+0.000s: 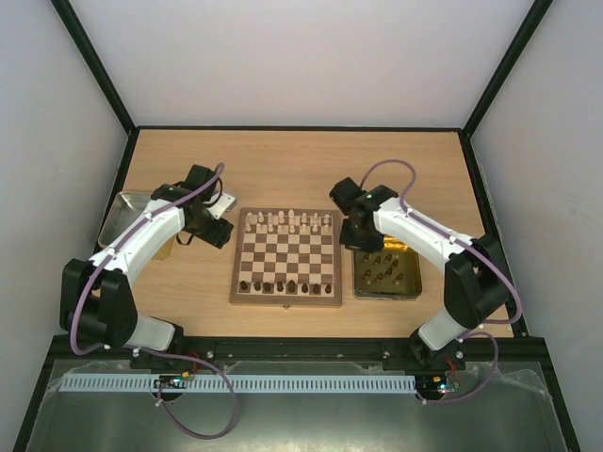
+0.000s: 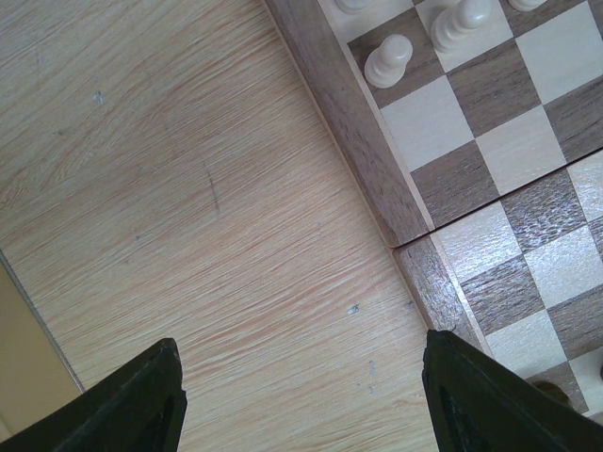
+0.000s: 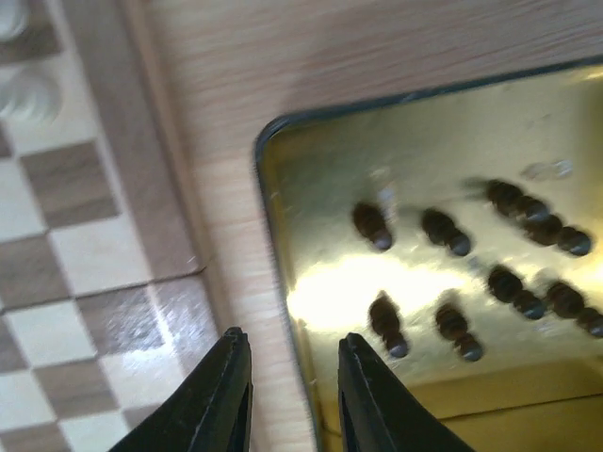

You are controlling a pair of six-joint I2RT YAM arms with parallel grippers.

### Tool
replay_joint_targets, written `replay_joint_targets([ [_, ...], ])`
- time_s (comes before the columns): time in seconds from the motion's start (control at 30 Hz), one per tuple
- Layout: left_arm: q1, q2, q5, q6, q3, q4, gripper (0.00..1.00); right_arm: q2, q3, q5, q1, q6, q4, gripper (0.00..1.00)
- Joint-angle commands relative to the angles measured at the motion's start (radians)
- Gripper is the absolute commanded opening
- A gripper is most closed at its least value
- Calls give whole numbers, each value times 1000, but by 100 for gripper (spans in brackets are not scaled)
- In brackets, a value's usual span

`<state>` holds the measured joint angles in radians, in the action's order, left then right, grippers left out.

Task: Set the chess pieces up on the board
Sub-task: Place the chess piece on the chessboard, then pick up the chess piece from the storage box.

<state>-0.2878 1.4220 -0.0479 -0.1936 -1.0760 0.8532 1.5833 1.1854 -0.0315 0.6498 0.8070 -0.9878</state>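
The board (image 1: 285, 256) lies at the table's middle. Cream chess pieces (image 1: 287, 223) fill its far rows and dark ones (image 1: 283, 285) line the near row. More dark pieces (image 3: 445, 231) lie in a gold tray (image 3: 330, 188) to the right of the board. My left gripper (image 2: 301, 367) hangs wide open over bare table just left of the board's border (image 2: 363, 132), nothing between its fingers; cream pawns (image 2: 388, 58) show at the top. My right gripper (image 3: 292, 347) stands open with a narrow gap, empty, over the tray's left rim beside the board (image 3: 85, 254).
A silver metal tray (image 1: 121, 212) sits at the far left beside the left arm. The gold tray (image 1: 359, 282) lies close to the board's right edge. Black frame posts and white walls enclose the table.
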Motion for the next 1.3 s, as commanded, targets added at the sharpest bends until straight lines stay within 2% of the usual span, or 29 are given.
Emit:
replay_joint_targets([
  [0.0,-5,11,3,8,0,7,69,-29,-20,27,-80,-87,-37,25],
  [0.3,-6,13,13,6,7,7,69,10,-73,-21,-196,-166,25,25],
  [0.8,-7,22,21,5,7,9,69,104,-98,-50,-208,-220,104,24],
  [1.1,-7,20,29,6,5,13,69,146,-111,-55,-220,-221,151,15],
  [1.27,-7,19,31,6,7,14,69,156,-108,-62,-220,-223,154,13],
])
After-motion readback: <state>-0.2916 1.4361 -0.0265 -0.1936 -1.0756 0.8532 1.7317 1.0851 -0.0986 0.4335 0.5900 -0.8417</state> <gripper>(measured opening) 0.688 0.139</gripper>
